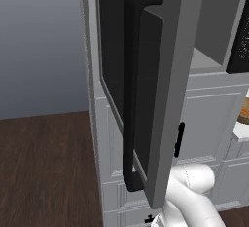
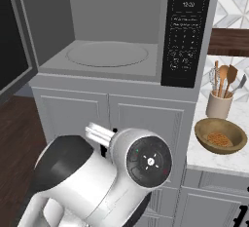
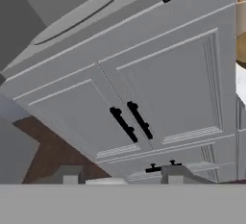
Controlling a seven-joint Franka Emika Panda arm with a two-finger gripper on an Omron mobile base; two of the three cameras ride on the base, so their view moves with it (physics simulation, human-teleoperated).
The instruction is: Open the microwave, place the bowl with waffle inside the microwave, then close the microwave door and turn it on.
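Door (image 1: 165,75) stands swung wide, cavity free for loading; I see the bowl (image 2: 220,136) (waffle inside) waiting on the bench (image 2: 214,160) at four o'clock. Tool (image 3: 120,177) sits released, empty.

microwave door (image 1: 160,89) swung wide, cavity (image 2: 104,31) wide open at 12; utensil crock (image 2: 219,105) crowds the bowl (image 2: 220,135) at its 12.
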